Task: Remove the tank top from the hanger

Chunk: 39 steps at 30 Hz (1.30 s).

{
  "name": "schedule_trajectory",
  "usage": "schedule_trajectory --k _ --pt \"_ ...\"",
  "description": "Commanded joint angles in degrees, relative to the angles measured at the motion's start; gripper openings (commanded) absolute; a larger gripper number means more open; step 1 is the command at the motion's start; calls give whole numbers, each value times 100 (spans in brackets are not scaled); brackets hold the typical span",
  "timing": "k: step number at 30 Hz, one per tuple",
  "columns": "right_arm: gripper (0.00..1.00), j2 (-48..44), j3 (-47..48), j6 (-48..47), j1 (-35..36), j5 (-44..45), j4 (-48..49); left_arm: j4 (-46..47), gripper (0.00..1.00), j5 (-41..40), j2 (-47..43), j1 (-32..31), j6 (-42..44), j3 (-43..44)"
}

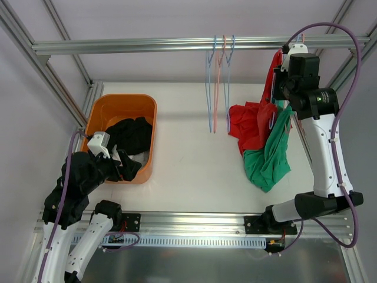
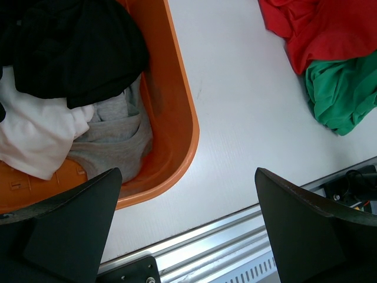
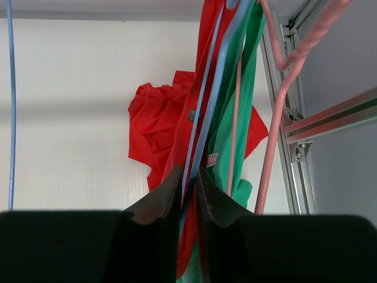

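Top external: 3 bare hangers (image 1: 217, 94), 1 red top (image 1: 250, 121), 1 green top (image 1: 268, 162); right pincer (image 3: 189, 188) pinching blue hanger (image 3: 206, 118); left pincer (image 2: 188, 230) wide.

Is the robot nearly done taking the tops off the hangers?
Partly. Three hangers on the rail hang bare, and clothes lie in the bin. Now the right gripper pinches the red top, on its hanger. Left: slip it off; the green top hangs too. The left gripper is open.

Orange tub (image 1: 94, 121), black garment (image 1: 132, 134), white garment (image 2: 29, 141), grey garment (image 2: 115, 141); red top (image 1: 250, 121), green top (image 1: 268, 159), blue hanger (image 3: 206, 127), pink hanger (image 3: 274, 135); white bench (image 1: 188, 153). All plain, unpatterned.
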Motion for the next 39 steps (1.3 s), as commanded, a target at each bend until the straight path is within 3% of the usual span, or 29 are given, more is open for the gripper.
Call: schedule_trajectory --k 1,2,4,17,27,31,34,39 --pt "15 -197 -103 305 -36 -153 573 230 99 130 -72 5 -53 -18" --pt "5 -215 -121 358 -28 -206 678 230 99 148 -63 5 -61 -18" --pt "1 -285 -200 481 -19 -512 793 230 99 139 -63 13 -53 -26" --pt "0 -672 -192 718 737 -611 1066 239 99 139 -46 13 -62 -26" --pt "0 -1137 -42 833 781 -848 820 239 99 165 -72 5 -44 -26" --pt "0 -1794 -313 824 781 -1208 145 327 99 481 -90 5 61 -35" --pt "0 -2671 -1268 833 772 -1741 -6 502 99 1095 -168 5 193 -9" --pt "0 -3852 -1957 877 781 -2315 -848 1011 99 1920 50 5 36 246"
